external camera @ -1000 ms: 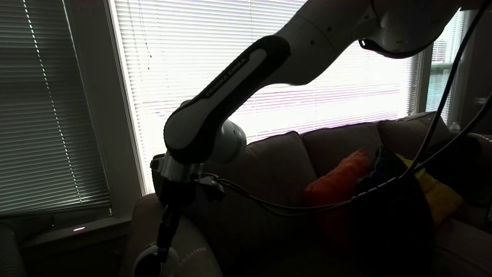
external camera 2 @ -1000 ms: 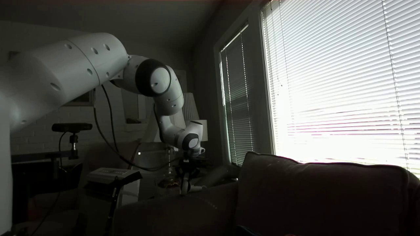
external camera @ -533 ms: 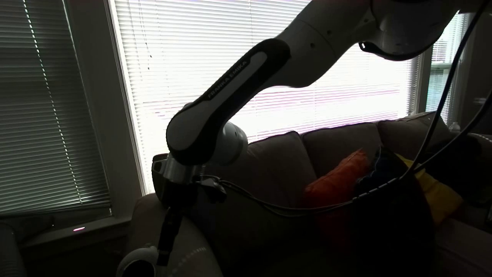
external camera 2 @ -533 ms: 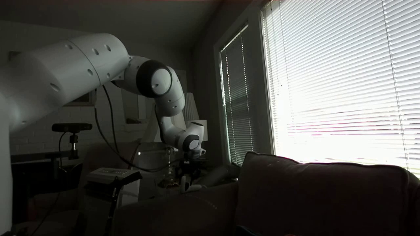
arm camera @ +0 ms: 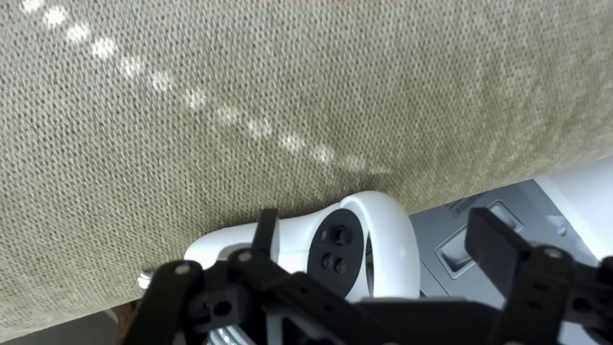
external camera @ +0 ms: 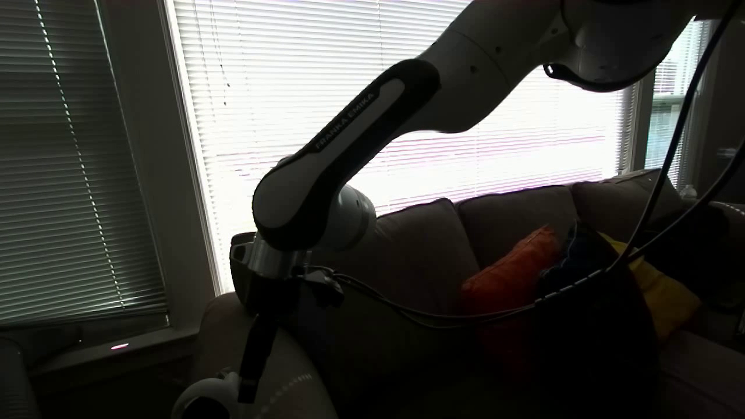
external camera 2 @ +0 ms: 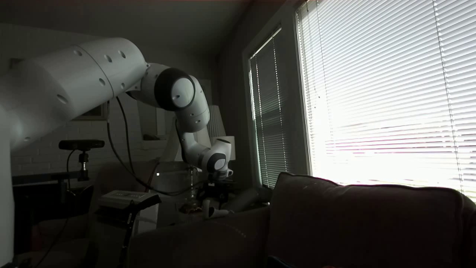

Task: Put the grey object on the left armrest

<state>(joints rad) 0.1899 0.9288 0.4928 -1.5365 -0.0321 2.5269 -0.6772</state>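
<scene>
The grey object, a pale grey-white hand controller with a dark button face and a ring [arm camera: 395, 249], lies at the outer edge of the left armrest [arm camera: 215, 158]. Its ring end reaches past that edge in the wrist view. My gripper [arm camera: 371, 215] stands open over it, jaws wide apart. The left finger [arm camera: 265, 232] crosses in front of the handle; whether they touch I cannot tell. The right finger [arm camera: 495, 244] is well clear of the ring. In both exterior views the controller [external camera: 209, 391] [external camera 2: 218, 213] shows on the armrest [external camera: 291, 372] [external camera 2: 197, 238] below the wrist.
Beyond the armrest edge, lower down, is a grey appliance [arm camera: 440, 282]. Dark back cushions [external camera: 407, 250] rise beside the arm. An orange cushion [external camera: 515, 267] and a yellow one [external camera: 666, 294] lie farther along the couch. A cable [external camera: 465, 319] hangs from the wrist.
The gripper has opened and let go of the controller, which has shifted a little leftward from the fingers in an exterior view. The arm has barely moved.
</scene>
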